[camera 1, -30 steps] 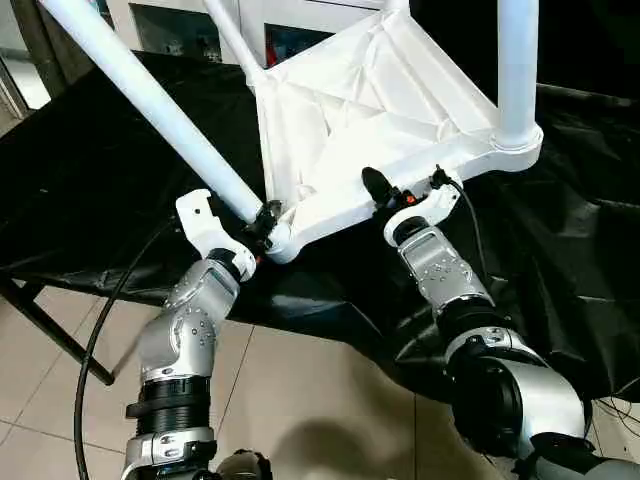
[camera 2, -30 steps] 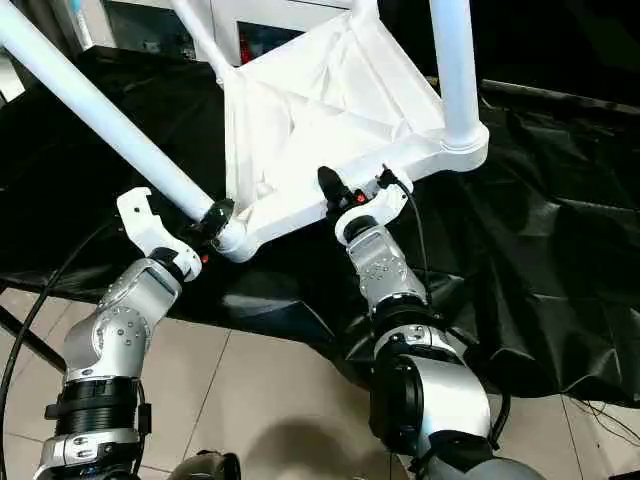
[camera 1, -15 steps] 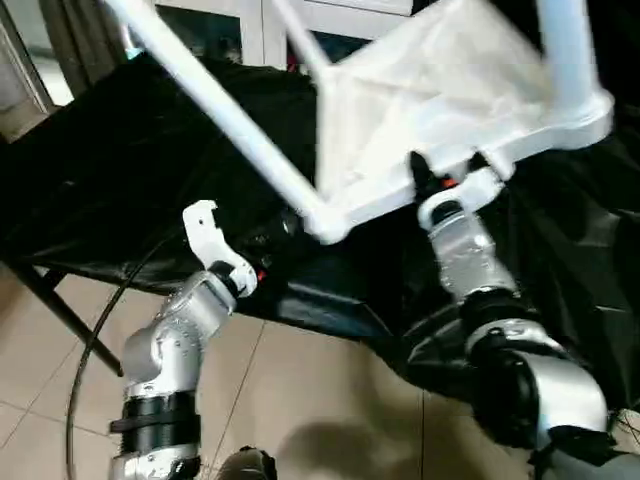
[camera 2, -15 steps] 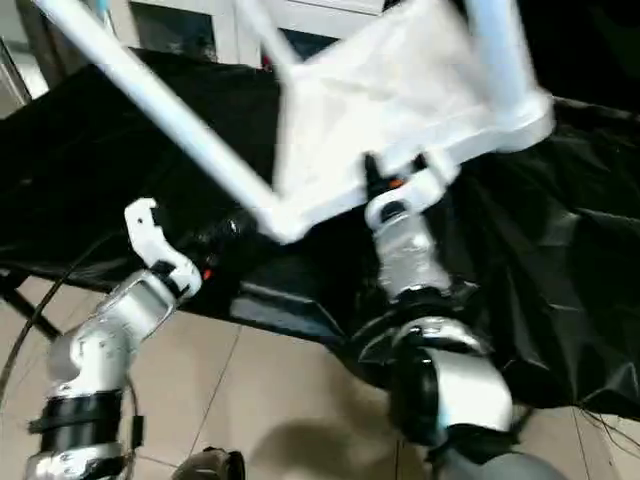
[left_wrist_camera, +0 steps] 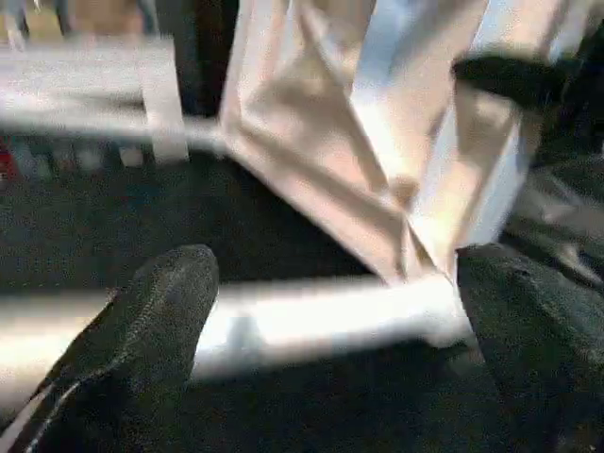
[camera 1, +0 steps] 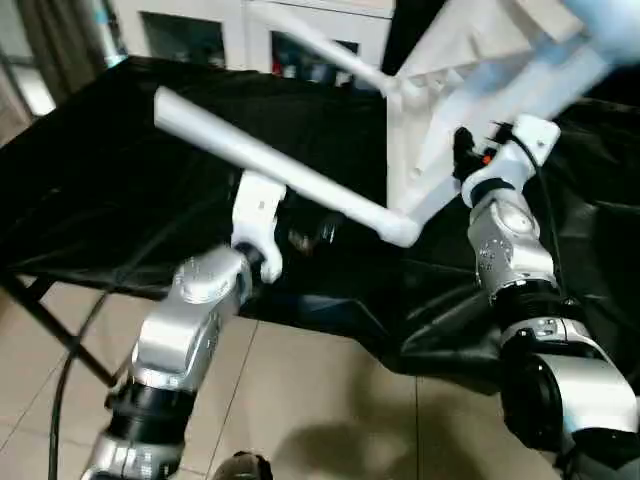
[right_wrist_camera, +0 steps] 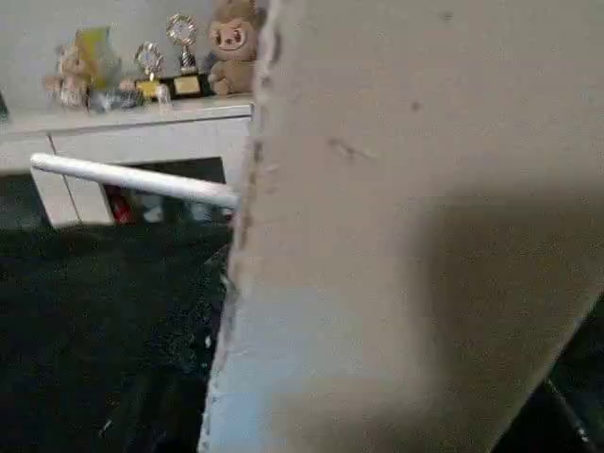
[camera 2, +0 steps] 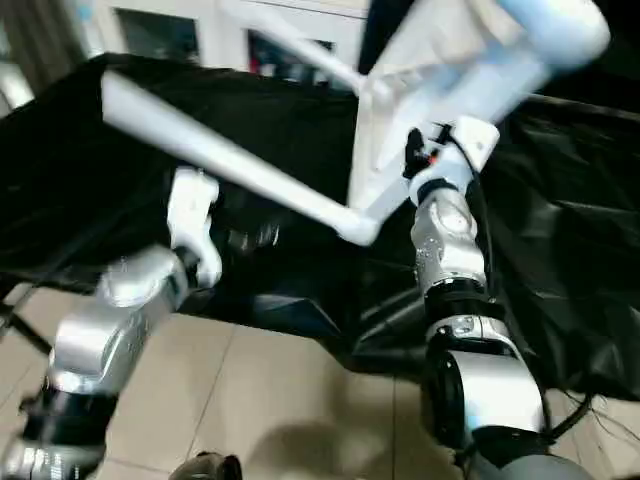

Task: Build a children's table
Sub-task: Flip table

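Here, head view: the tabletop tilts above the black-draped work table, right gripper grasping its edge. Left wrist view: left gripper released, fingers spread beside 1 leg

Indoor robotics lab or demo room suggested; work tabletop draped in black sheeting, raised on dark metal legs; floor laid in pale beige tiles; white cabinets with glazed fronts seen behind; white shelf seen holding small trophies, plush toy and figurines, as in office or showroom display.
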Robot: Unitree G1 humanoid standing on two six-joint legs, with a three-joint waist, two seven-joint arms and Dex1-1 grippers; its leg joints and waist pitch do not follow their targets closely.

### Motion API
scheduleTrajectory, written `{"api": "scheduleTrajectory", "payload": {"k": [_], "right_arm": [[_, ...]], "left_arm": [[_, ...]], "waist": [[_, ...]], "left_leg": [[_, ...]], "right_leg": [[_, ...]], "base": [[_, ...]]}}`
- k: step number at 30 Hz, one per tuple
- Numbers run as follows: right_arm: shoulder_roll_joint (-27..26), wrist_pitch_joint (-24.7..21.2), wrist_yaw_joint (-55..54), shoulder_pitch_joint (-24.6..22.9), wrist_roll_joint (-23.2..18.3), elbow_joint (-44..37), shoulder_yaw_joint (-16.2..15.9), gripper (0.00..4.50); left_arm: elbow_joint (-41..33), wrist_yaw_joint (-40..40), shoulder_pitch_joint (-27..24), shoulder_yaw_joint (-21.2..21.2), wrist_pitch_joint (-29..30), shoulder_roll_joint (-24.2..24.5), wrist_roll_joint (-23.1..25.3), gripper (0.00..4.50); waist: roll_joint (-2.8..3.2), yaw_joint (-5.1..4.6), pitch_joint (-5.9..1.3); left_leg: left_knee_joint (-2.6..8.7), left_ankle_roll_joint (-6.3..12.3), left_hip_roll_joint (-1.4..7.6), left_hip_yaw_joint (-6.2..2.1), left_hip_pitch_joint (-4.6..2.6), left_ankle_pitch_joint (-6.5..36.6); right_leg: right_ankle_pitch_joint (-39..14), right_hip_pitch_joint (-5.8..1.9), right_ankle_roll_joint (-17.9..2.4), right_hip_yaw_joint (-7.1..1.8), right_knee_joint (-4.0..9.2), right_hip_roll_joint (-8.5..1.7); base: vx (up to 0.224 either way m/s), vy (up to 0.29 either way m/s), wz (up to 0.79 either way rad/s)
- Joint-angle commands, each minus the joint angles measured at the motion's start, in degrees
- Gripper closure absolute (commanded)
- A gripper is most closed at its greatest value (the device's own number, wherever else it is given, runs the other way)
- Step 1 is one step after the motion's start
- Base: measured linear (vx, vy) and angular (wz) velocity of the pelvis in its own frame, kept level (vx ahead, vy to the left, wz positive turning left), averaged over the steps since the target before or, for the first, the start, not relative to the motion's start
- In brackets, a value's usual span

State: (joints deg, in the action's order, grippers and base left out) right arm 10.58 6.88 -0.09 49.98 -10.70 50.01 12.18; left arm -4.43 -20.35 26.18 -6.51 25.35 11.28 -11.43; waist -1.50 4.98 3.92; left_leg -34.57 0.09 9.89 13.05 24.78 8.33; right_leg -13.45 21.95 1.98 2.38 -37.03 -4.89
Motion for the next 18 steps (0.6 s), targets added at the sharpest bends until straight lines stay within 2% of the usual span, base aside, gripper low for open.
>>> {"api": "scheduleTrajectory", "payload": {"k": [1,4,5,6,8,9,10,11,13,16,17,18], "right_arm": [[1.55,-1.67,-2.21,-1.34,3.13,-0.78,-1.24,2.45],[3.07,-3.59,-4.92,-1.68,6.50,-2.76,-2.94,2.48],[3.24,-3.91,-5.34,-1.72,6.98,-3.07,-3.14,2.48],[3.60,-4.47,-5.99,-1.87,8.12,-3.74,-3.82,2.48],[3.91,-4.90,-6.44,-2.00,9.13,-4.28,-4.49,2.50],[4.11,-5.20,-6.74,-2.09,9.79,-4.66,-5.02,2.50],[4.16,-5.33,-6.80,-2.12,10.01,-4.80,-5.21,2.50],[4.55,-6.76,-6.79,-2.35,11.75,-5.88,-6.81,2.50],[4.69,-8.69,-5.39,-2.50,13.09,-6.29,-8.47,2.50],[4.56,-10.21,-3.45,-2.40,13.47,-5.44,-9.54,2.50],[4.48,-10.84,-2.39,-2.43,13.51,-4.53,-10.02,2.16],[4.39,-11.16,-2.16,-2.58,13.46,-3.44,-10.10,2.16]], "left_arm": [[-1.23,-0.22,1.24,-0.87,-2.37,0.84,1.75,0.00],[-2.11,-1.33,5.31,-2.72,-4.64,2.88,5.04,0.00],[-2.21,-1.40,6.16,-3.03,-4.85,3.20,5.65,0.00],[-2.45,-2.34,7.48,-4.09,-5.42,4.23,6.94,0.00],[-2.56,-3.57,8.70,-5.30,-6.19,5.34,8.23,0.00],[-2.42,-4.43,9.42,-6.09,-6.88,6.04,9.08,0.00],[-2.37,-4.62,9.69,-6.38,-7.34,6.27,9.50,0.00],[-1.58,-5.63,12.04,-8.44,-11.24,7.88,12.92,0.00],[-0.06,-5.14,14.99,-10.37,-16.02,9.49,17.55,0.00],[1.83,-5.37,17.60,-11.34,-19.46,10.44,19.79,0.00],[2.93,-4.34,19.33,-12.12,-21.65,11.31,22.35,0.00],[4.48,-3.92,21.50,-12.73,-23.72,12.29,24.52,0.00]], "waist": [[-0.45,-0.15,-4.78],[-0.42,0.02,-4.96],[-0.23,0.15,-4.95],[-0.32,0.07,-4.85],[-0.05,0.38,-4.91],[-0.28,0.24,-4.78],[-0.25,0.37,-4.85],[-0.27,0.57,-4.74],[-0.30,0.42,-4.81],[-0.37,0.38,-4.82],[-0.35,0.40,-4.86],[-0.34,0.28,-4.86]], "left_leg": [[3.57,-2.44,3.27,-2.15,-2.98,9.51],[3.36,-1.80,3.35,-2.04,-3.40,7.58],[3.40,-1.94,3.35,-2.01,-3.50,7.95],[3.45,-2.11,3.32,-2.00,-3.38,8.36],[3.53,-2.93,3.39,-2.10,-3.67,9.24],[3.69,-3.69,3.39,-2.11,-3.56,10.27],[3.66,-4.07,3.40,-2.10,-3.68,10.94],[3.71,-4.05,3.31,-2.20,-3.59,11.59],[3.80,-4.49,3.32,-2.19,-3.47,11.83],[3.83,-4.97,3.25,-2.32,-3.28,12.13],[3.82,-5.13,3.30,-2.32,-3.28,12.10],[3.80,-5.03,3.31,-2.35,-3.20,12.28]], "right_leg": [[-0.99,-1.19,-8.85,-2.04,4.22,-3.34],[1.50,-0.93,-9.12,-1.98,3.81,-2.90],[1.75,-0.80,-9.35,-1.95,3.74,-2.89],[1.40,-0.78,-9.30,-1.96,3.82,-2.84],[0.10,-0.62,-8.82,-1.91,3.84,-2.89],[-0.30,-0.66,-8.80,-1.90,3.83,-2.90],[-0.72,-0.57,-8.67,-1.93,3.85,-3.08],[-1.97,-0.55,-8.05,-1.96,4.26,-3.07],[-1.95,-0.62,-7.64,-1.98,4.01,-3.11],[-1.74,-0.72,-7.66,-1.99,4.01,-3.28],[-1.62,-0.78,-7.80,-1.97,3.90,-3.40],[-1.61,-0.78,-7.86,-1.99,3.95,-3.44]], "base": [[0.000,0.000,0.00],[0.000,0.000,0.00],[0.000,0.000,0.00],[0.000,0.000,0.00],[0.000,0.000,0.00],[0.000,0.000,0.00],[0.000,0.000,0.00],[0.000,0.000,0.00],[0.000,0.000,0.00],[0.000,0.000,0.00],[0.000,0.000,0.00],[0.000,0.000,0.00]]}}
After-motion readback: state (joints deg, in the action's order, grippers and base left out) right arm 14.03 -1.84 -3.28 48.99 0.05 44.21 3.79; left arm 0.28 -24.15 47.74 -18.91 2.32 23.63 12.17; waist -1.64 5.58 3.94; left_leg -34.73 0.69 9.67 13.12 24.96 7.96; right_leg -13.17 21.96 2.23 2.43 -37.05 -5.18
